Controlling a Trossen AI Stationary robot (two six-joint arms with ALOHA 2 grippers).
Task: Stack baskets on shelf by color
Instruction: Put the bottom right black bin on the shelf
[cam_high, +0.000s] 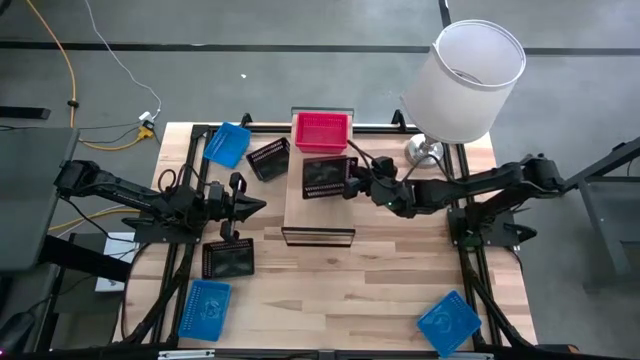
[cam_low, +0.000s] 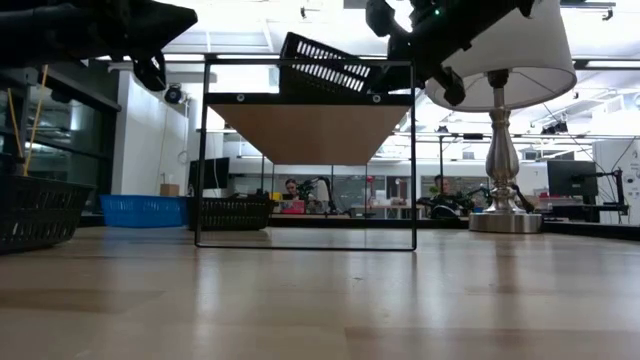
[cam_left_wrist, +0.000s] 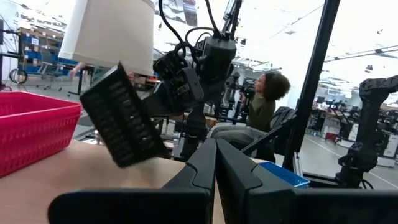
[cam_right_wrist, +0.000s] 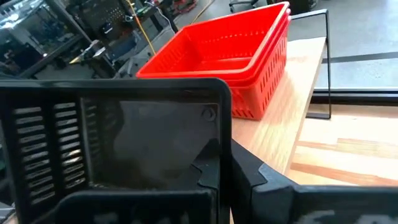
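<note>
The shelf (cam_high: 320, 215) stands mid-table, a light plank on a black frame. Stacked red baskets (cam_high: 322, 130) sit on its far end, bottoms on the plank. My right gripper (cam_high: 352, 182) reaches in from the table's right and is shut on a black basket (cam_high: 325, 177), held tilted over the plank just near of the red ones (cam_right_wrist: 230, 56). My left gripper (cam_high: 258, 207) waits shut and empty left of the shelf, pointing at it. In the left wrist view its fingers (cam_left_wrist: 216, 168) are closed together. My right gripper holds the black basket by its right-hand wall (cam_right_wrist: 217, 134), one finger (cam_right_wrist: 208, 171) inside and the other outside. The fingers come nearly level from the table's right. The basket (cam_low: 325, 65) sits tilted, gripped side low; whether its low edge touches the plank I cannot tell.
On the table left of the shelf lie a blue basket (cam_high: 227, 143) and a black basket (cam_high: 268, 158). Nearer lie another black one (cam_high: 228, 258) and a blue one (cam_high: 207, 308). A third blue basket (cam_high: 447, 322) lies near right. A lamp (cam_high: 465, 80) stands far right.
</note>
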